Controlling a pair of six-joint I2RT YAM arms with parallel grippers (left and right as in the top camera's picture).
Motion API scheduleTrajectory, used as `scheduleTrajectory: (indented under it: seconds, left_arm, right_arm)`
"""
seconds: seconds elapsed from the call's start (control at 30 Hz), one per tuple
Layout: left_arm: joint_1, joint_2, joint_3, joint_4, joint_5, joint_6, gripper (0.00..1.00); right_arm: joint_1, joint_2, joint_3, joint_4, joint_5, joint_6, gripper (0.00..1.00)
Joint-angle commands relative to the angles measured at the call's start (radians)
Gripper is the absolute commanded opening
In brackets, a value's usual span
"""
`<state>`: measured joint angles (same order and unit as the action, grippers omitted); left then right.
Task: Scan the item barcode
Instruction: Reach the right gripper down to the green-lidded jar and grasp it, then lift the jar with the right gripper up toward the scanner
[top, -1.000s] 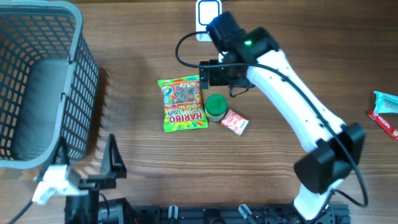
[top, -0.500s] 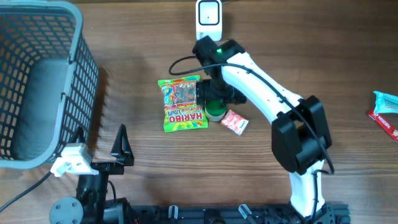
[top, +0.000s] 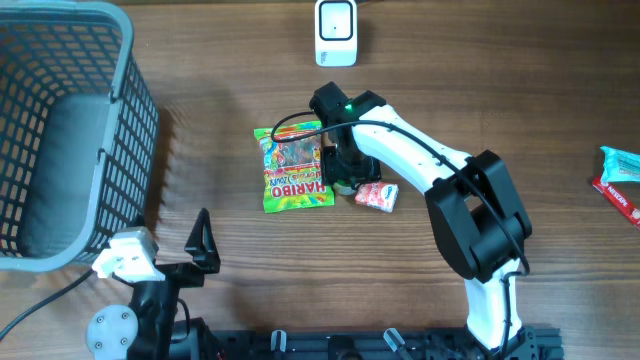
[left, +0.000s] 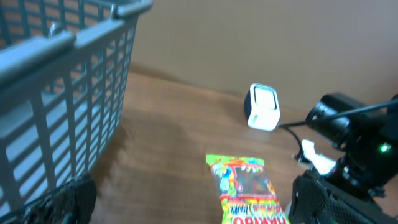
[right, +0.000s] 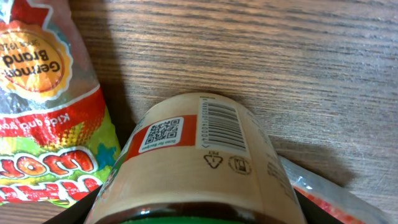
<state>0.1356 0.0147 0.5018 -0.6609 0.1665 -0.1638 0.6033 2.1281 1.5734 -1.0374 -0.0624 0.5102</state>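
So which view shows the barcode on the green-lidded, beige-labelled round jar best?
Right wrist: the green-lidded jar fills the frame, its barcode sharp and facing the camera. Overhead, the right gripper covers it; in the left wrist view the right arm hides it.

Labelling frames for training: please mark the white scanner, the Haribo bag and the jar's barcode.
white box-shaped barcode scanner (top: 335, 32), overhead view, its top face.
green-yellow Haribo gummy bag (top: 288, 175), overhead view, printed front.
green-lidded tan-labelled jar (right: 221, 127), right wrist view, its barcode.

The jar (right: 199, 155) runs off the right wrist view's lower edge — overhead, the right gripper (top: 343, 170) largely covers it.
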Motion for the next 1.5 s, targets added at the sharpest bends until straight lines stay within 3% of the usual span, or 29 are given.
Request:
scheduleTrajectory:
  seconds: [0.0, 0.13, 0.2, 0.27, 0.5, 0.57, 0.6, 0.73, 0.87, 0.93, 1.03, 1.13, 1.23, 1.47]
  left_arm:
    - [-0.007, -0.009, -0.001, -0.058, 0.016, -0.013, 1.0]
    - [-0.007, -0.009, -0.001, -0.129, 0.016, -0.013, 1.0]
    - [-0.007, -0.009, -0.001, -0.157, 0.016, -0.013, 1.0]
    - [-0.007, -0.009, -0.001, -0.177, 0.016, -0.013, 1.0]
    - [-0.007, -0.009, -0.001, -0.301, 0.016, -0.012, 1.0]
    - [-0.007, -0.009, -0.001, -0.368, 0.016, -0.013, 1.0]
    - [-0.007, -0.009, -0.001, -0.365, 0.016, -0.012, 1.0]
    - [-0.007, -0.009, -0.001, -0.365, 0.016, -0.013, 1.0]
    - [-0.007, -0.009, -0.001, -0.365, 0.016, -0.013, 1.0]
    - [-0.007, -0.009, -0.001, -0.365, 0.016, -0.013, 1.0]
    - [-0.007, -0.009, -0.001, -0.365, 0.016, -0.013, 1.0]
    - [-0.007, -0.009, -0.001, -0.365, 0.016, -0.012, 1.0]
    - [-0.007, -0.009, -0.001, -0.365, 0.016, -0.013, 1.0]
    - [-0.007, -0.009, -0.001, -0.365, 0.016, -0.012, 1.0]
  right_arm:
    - [-0.003, 0.021, 0.016, -0.013, 0.019, -0.123, 0.49]
    - [-0.002, 0.021, 0.109, -0.051, 0.109, -0.301, 0.47]
    - [-0.002, 0.021, 0.142, -0.032, 0.209, -0.471, 0.51]
    - [-0.002, 0.021, 0.143, -0.008, 0.297, -0.581, 0.69]
    - [0.0, 0.019, 0.144, -0.023, 0.323, -0.604, 0.84]
    - [0.0, 0.014, 0.158, -0.044, 0.312, -0.569, 1.0]
    - [0.0, 0.011, 0.171, -0.061, 0.296, -0.547, 1.0]
    - [-0.001, -0.024, 0.358, -0.209, 0.09, -0.328, 1.0]
    - [-0.002, -0.047, 0.562, -0.325, -0.058, 0.111, 1.0]
    - [-0.002, -0.055, 0.571, -0.298, -0.165, 0.211, 1.0]
    - [-0.003, -0.055, 0.567, -0.243, -0.108, 0.243, 1.0]
    - [-0.015, -0.055, 0.566, -0.393, -0.112, 0.859, 1.0]
    - [-0.016, -0.054, 0.543, -0.429, -0.095, 1.139, 1.0]
    - [-0.051, -0.012, 0.4, -0.293, -0.077, 1.194, 1.0]
